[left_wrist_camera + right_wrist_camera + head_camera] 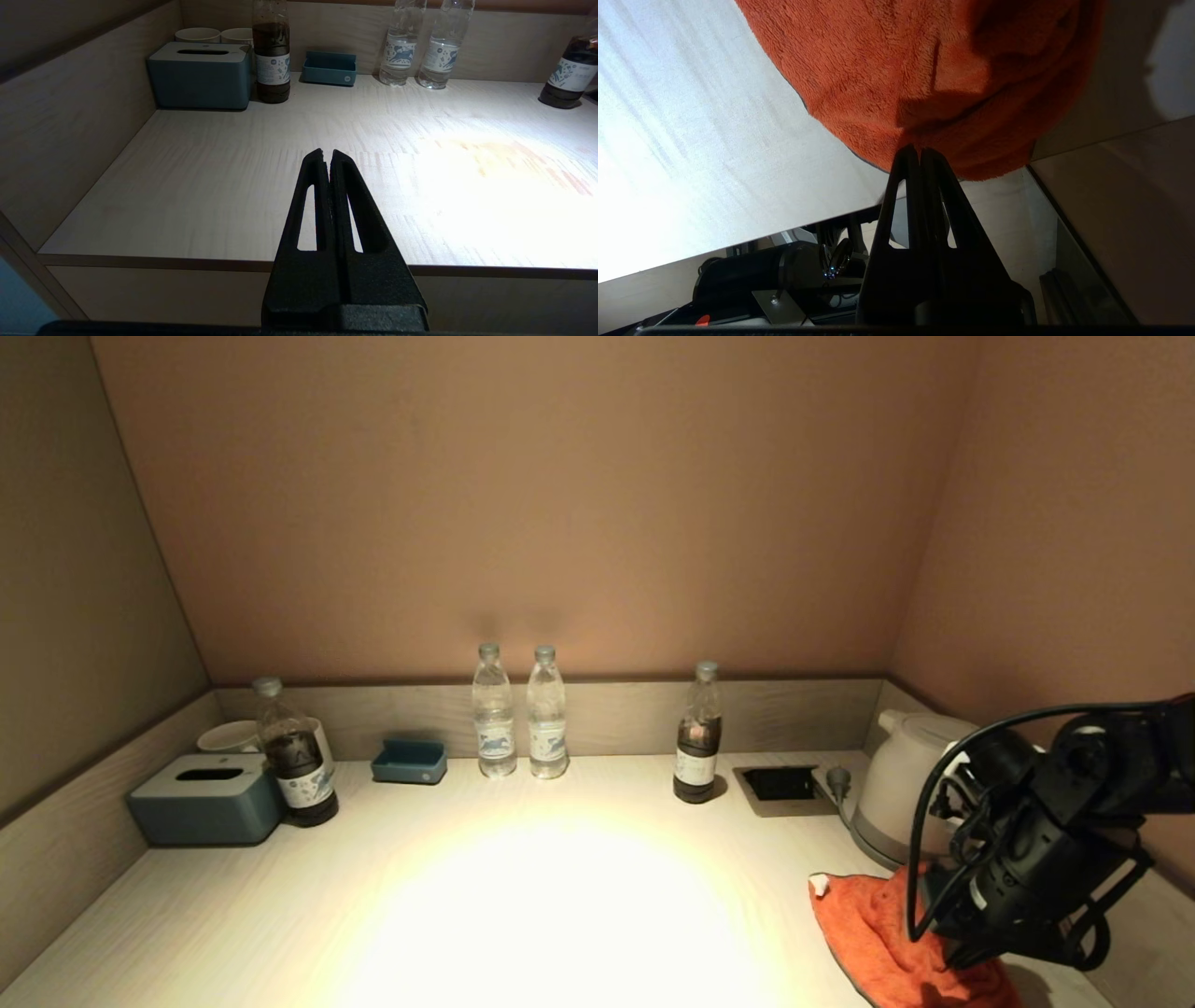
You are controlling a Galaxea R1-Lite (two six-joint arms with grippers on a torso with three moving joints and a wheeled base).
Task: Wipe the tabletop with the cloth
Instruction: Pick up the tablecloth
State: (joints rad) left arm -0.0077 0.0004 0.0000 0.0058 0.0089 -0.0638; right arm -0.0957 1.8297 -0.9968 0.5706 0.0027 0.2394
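Observation:
The orange cloth (878,933) lies bunched at the front right corner of the pale tabletop (560,896), its white tag pointing left. My right arm's wrist (1027,877) hangs over it and hides the fingers in the head view. In the right wrist view the right gripper (920,150) is shut on the cloth's (901,70) near edge, close to the tabletop's (691,163) front edge. My left gripper (327,153) is out of the head view. It is shut and empty, held just off the front left of the tabletop (210,186).
A white kettle (901,784) stands just behind the cloth, beside a socket recess (782,786). Along the back rim are a dark bottle (697,737), two water bottles (495,714), a blue tray (409,762), another dark bottle (294,756), a tissue box (205,798) and cups (229,735).

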